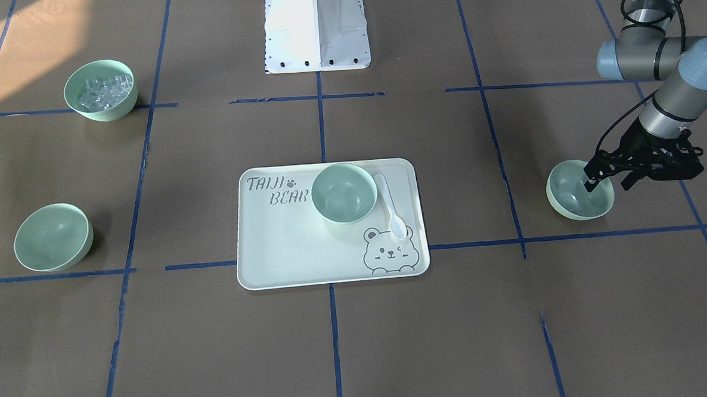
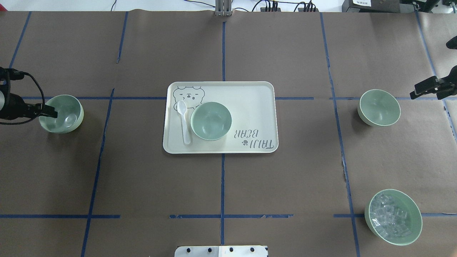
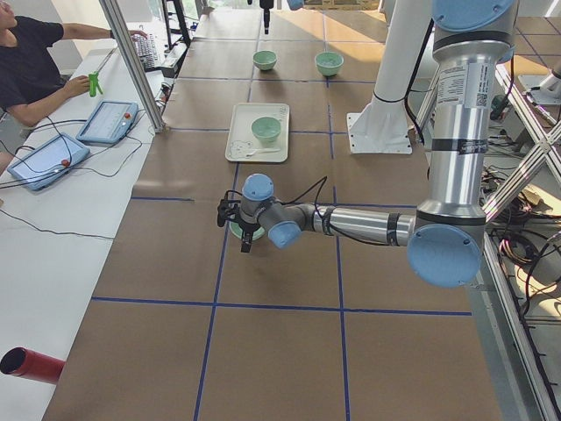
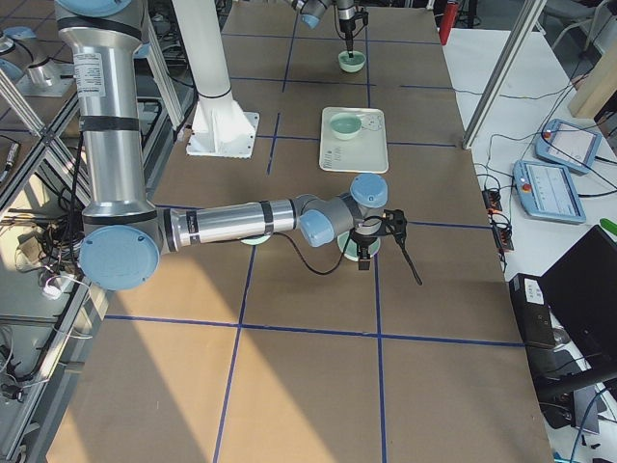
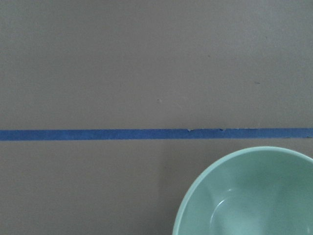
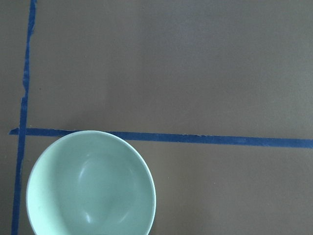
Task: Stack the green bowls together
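Observation:
Three plain green bowls show. One sits on the tray. One is at the table's left. One is at the right. My left gripper is open and low at the left bowl's outer rim, one finger inside the bowl and one outside. The left wrist view shows that bowl's rim. My right gripper looks open and empty, hanging just beyond the right bowl's outer side. The right wrist view shows that bowl at its lower left.
A pale tray with a bear drawing lies mid-table and holds a white spoon beside the bowl. A green bowl of clear cubes stands near the robot on its right. The white robot base is at the near edge. Blue tape lines cross the brown surface.

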